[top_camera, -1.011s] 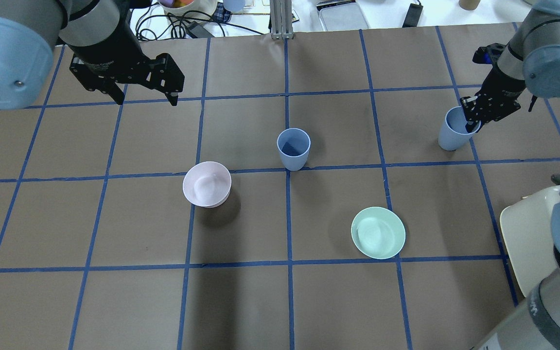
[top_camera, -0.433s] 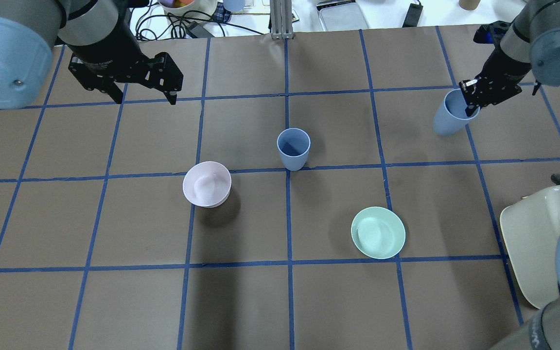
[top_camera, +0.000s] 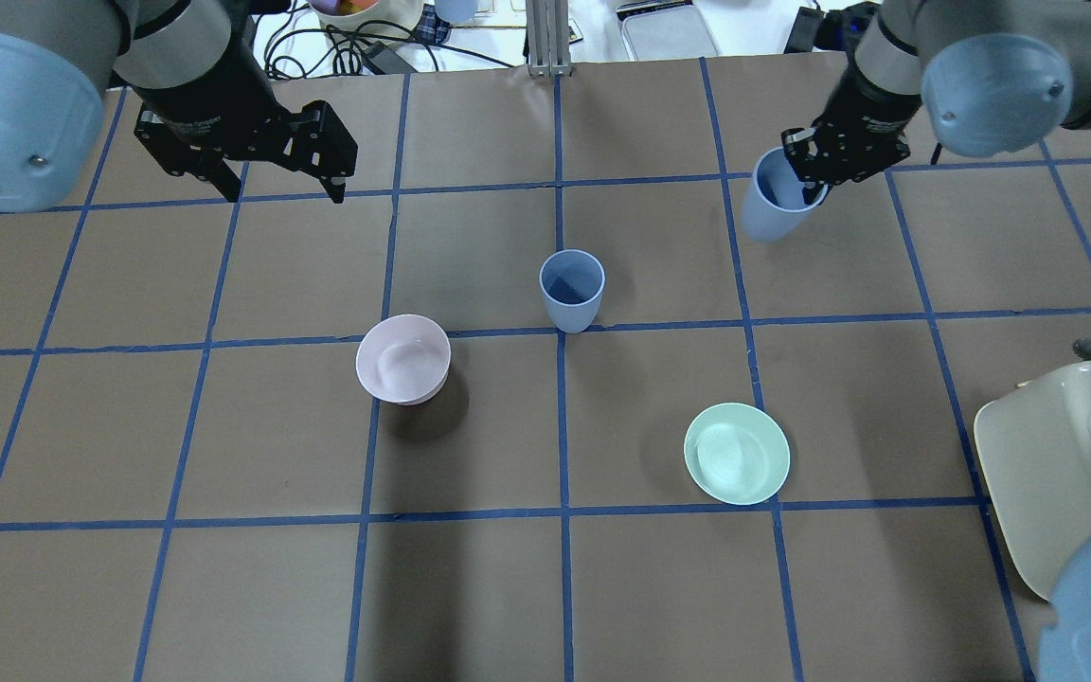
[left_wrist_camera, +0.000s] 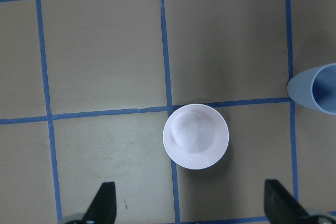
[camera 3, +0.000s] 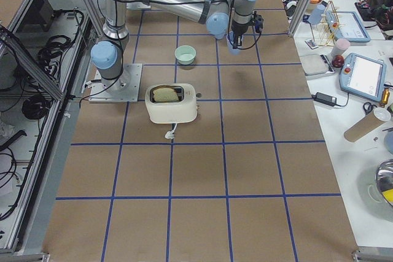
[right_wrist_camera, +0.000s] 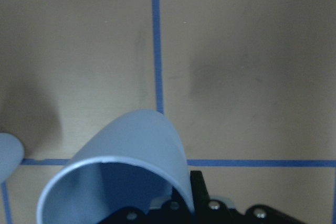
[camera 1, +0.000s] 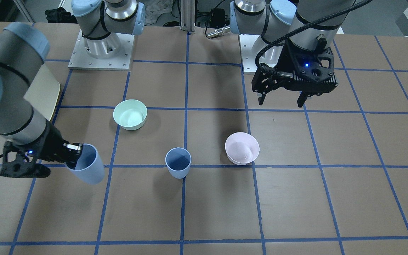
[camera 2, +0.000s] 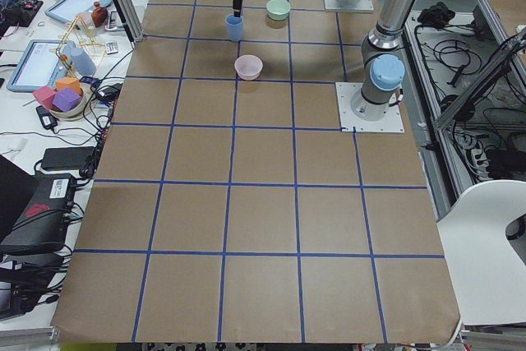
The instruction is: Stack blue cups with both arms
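Note:
One blue cup [top_camera: 571,289] stands upright at the table's middle; it also shows in the front view [camera 1: 178,163] and at the right edge of the left wrist view [left_wrist_camera: 315,88]. My right gripper [top_camera: 809,185] is shut on the rim of the second blue cup [top_camera: 771,206], holding it tilted above the table, to the right of and beyond the standing cup. In the front view that gripper [camera 1: 77,150] and held cup [camera 1: 88,169] are at the left. The right wrist view shows the held cup [right_wrist_camera: 131,156] close up. My left gripper [top_camera: 280,194] is open and empty, high at the far left.
A pale pink bowl [top_camera: 403,358] sits left of the standing cup, below my left gripper [left_wrist_camera: 189,208]. A mint-green bowl [top_camera: 737,453] sits nearer, to the right. A cream toaster [top_camera: 1057,464] stands at the right edge. Cables and clutter lie beyond the far edge.
My right gripper has lifted its blue cup off the table and carried it left, toward the middle and farther back. The left gripper has stayed in place.

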Available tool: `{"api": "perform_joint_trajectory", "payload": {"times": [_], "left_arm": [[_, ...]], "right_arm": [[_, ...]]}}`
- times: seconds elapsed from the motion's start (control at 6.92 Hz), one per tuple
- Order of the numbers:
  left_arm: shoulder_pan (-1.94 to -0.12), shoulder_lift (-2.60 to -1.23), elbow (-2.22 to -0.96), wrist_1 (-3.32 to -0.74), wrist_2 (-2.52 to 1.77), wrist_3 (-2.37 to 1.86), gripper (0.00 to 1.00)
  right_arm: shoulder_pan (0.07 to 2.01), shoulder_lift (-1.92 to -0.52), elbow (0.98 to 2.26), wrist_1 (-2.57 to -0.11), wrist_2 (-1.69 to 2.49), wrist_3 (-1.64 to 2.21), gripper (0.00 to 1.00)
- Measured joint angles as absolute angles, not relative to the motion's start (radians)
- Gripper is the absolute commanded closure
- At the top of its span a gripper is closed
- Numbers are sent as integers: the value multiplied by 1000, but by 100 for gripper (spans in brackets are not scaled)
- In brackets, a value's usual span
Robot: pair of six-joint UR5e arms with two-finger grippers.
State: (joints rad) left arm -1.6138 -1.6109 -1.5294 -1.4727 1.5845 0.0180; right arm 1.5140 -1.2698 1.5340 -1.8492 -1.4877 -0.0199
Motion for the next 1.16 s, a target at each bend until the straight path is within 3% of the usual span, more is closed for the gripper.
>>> {"api": "perform_joint_trajectory", "payload": {"times": [0.58, 1.16], "left_arm": [[-1614, -1608, -1528, -1473, 1585, 21, 0], [-1613, -1607, -1528, -1473, 1586, 23, 0]], "right_arm": [[1790, -1245, 1436, -1774, -1491, 350, 100], [1842, -1188, 1435, -1808, -1499, 394, 100]]}}
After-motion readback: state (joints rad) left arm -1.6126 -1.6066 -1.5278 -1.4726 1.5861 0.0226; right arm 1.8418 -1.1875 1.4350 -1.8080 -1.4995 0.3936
